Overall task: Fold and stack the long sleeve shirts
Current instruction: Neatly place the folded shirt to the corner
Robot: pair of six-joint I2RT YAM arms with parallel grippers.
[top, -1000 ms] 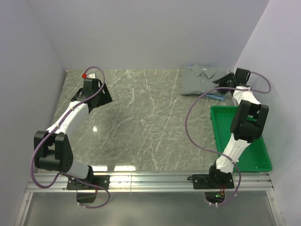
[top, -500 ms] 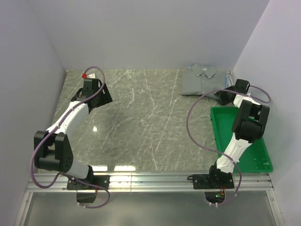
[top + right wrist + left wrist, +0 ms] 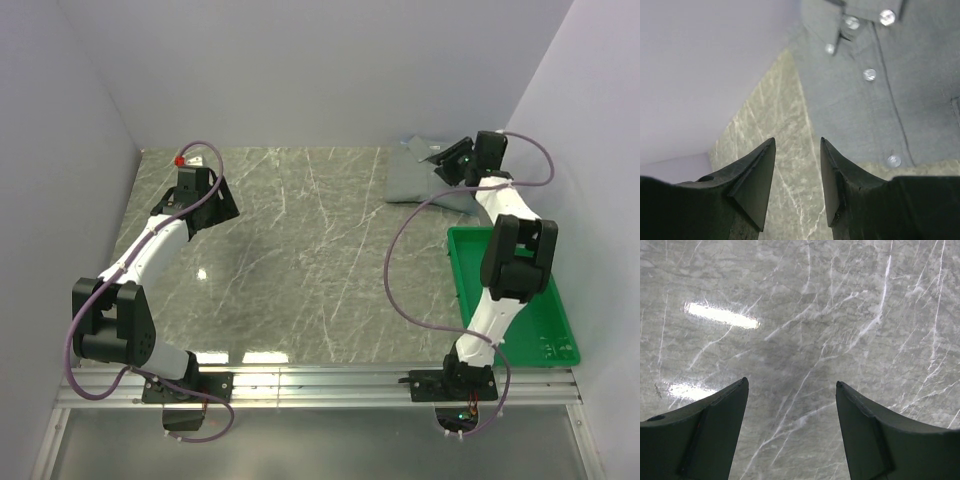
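Observation:
A grey long sleeve shirt [image 3: 412, 180] lies folded at the table's back right, collar toward the back wall. In the right wrist view its button placket [image 3: 890, 95] fills the upper right. My right gripper [image 3: 447, 162] hovers over the shirt's right part near the collar. In its own view the right gripper [image 3: 797, 142] is open, with only marble between the fingers [image 3: 757, 175] and the shirt's edge just beyond the right one. My left gripper [image 3: 222, 208] stays at the back left, far from the shirt. The left gripper [image 3: 791, 384] stands open over bare marble.
A green tray [image 3: 466, 240] sits along the right edge, just in front of the shirt. Walls close in the table at the back, left and right. A purple cable [image 3: 400, 250] loops off the right arm above the table.
The right gripper dipped toward the tray's back corner, then swung up and left over the grey shirt near its collar. The left arm has not moved.

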